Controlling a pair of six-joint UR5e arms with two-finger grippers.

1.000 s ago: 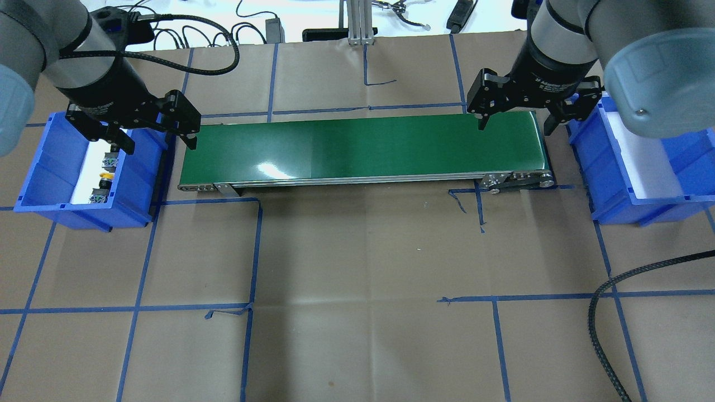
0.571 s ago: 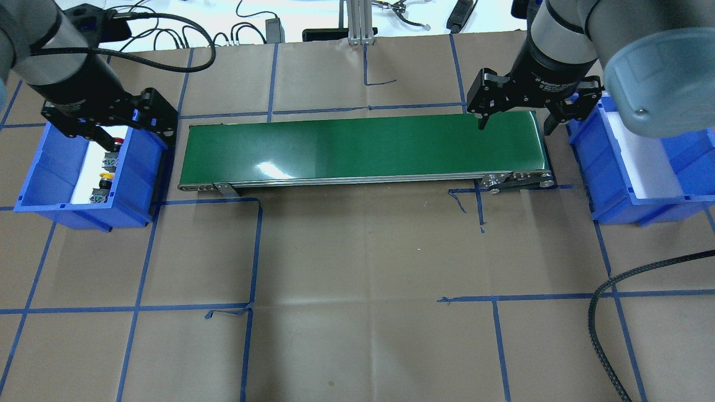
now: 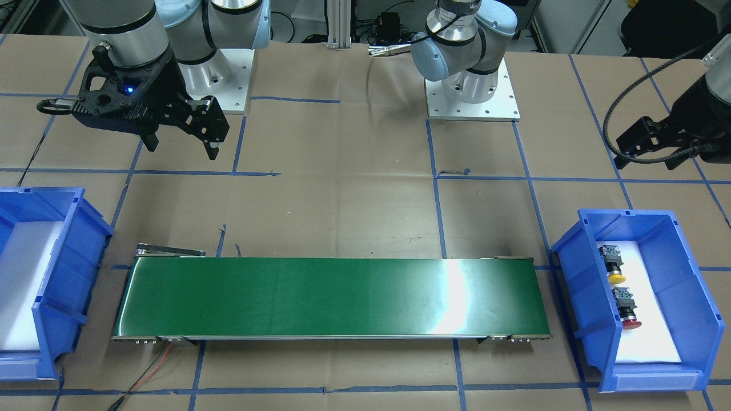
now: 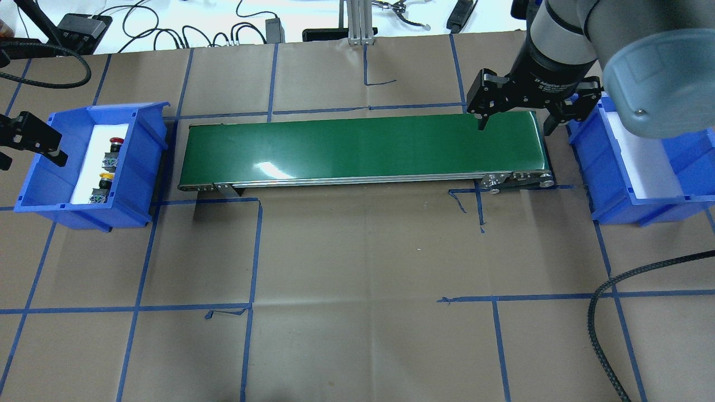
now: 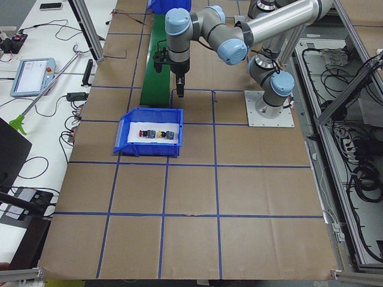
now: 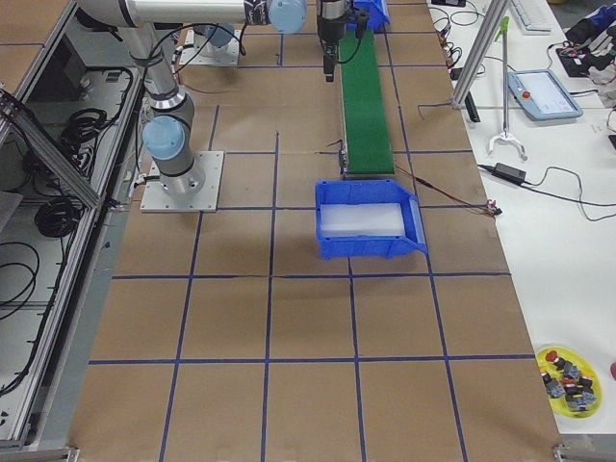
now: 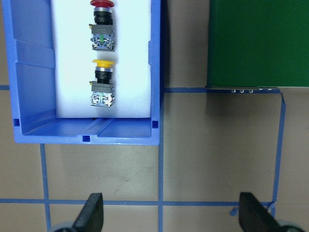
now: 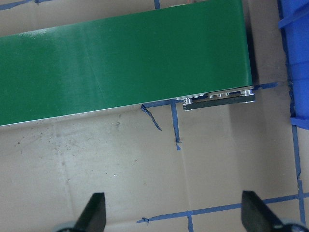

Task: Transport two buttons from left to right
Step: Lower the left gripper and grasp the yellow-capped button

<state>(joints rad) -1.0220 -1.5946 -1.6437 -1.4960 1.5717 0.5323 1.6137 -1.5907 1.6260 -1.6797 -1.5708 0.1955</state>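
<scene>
"Starting at the left edge of the overhead view, what went on the sheet?" asked the checker.

"Item one: left gripper (image 7: 172, 212), fingers spread wide with nothing between them, just beside the outer wall of the left bin (image 4: 39, 190) at the frame's far left. Item two: that bin, blue, with a white foam liner (image 7: 130, 58), mid-left of frame. Item three: the buttons, two, both lying on the liner in a line, apart and not touching."

"Description of the pair?"

"Red button (image 7: 102, 24): red mushroom cap, black collar, grey-green rear block. Yellow button (image 7: 102, 79): same build, yellow cap. In the left wrist view both lay on their sides with caps toward the top of the frame, the red above the yellow."

"And further right?"

"Conveyor belt (image 4: 363, 148): green, across mid-frame, nothing on it. Right gripper (image 4: 515, 125): fingers parted, holding nothing, over the belt's right end. Right bin (image 4: 614, 184): blue, upper right of frame."

"Progress?"

"By my reading, nil. Neither button had been lifted, belted or delivered. Two pickups, two trips and two drops were left."
</scene>
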